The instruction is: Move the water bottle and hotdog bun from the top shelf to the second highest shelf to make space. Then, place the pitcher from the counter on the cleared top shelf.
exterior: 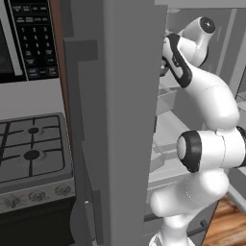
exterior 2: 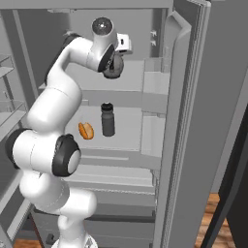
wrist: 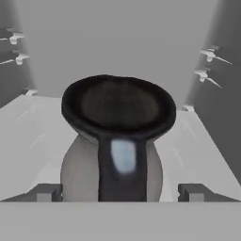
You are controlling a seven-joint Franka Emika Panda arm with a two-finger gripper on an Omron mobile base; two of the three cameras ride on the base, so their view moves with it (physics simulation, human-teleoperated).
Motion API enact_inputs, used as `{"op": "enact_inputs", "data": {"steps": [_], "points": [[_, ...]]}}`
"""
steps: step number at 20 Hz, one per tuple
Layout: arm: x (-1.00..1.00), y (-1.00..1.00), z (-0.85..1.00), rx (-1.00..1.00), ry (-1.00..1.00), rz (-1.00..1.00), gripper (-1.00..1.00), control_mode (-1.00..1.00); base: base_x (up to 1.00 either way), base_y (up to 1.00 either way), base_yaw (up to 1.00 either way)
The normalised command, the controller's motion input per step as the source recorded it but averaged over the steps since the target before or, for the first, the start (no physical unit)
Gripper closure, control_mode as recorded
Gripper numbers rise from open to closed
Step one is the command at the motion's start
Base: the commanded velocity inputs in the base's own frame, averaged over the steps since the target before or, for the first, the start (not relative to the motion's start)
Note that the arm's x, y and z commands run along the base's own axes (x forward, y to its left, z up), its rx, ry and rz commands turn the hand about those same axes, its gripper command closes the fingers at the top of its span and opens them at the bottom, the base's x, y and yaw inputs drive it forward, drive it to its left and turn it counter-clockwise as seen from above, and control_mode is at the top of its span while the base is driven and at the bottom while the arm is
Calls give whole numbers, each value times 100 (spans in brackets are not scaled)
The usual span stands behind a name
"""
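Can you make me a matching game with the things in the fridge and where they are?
Things:
1. pitcher
2. water bottle
3. hotdog bun
4. gripper

Places or states:
A. lying left of the bottle in the right base view
B. open, one fingertip on each side of the pitcher
C. standing upright on the second highest shelf
D. sitting on the top shelf

Pairs: 1-D, 2-C, 3-A, 4-B

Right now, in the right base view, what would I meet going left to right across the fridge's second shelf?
Robot arm → hotdog bun → water bottle → open fridge door.
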Motion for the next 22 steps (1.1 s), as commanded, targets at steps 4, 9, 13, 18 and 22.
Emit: {"op": "enact_inputs", "data": {"steps": [4, 9, 13, 18, 22], "points": [[-34, 4, -50, -7, -3, 2, -100, -100, 0, 0, 0], [-49, 2, -33, -6, -1, 0, -100, -100, 0, 0, 0], [-19, 0, 4, -1, 0, 0, -100, -100, 0, 0, 0], [0, 0, 43, 0, 0, 0, -100, -100, 0, 0, 0], [-10, 0, 45, 0, 0, 0, -100, -100, 0, 0, 0]]}}
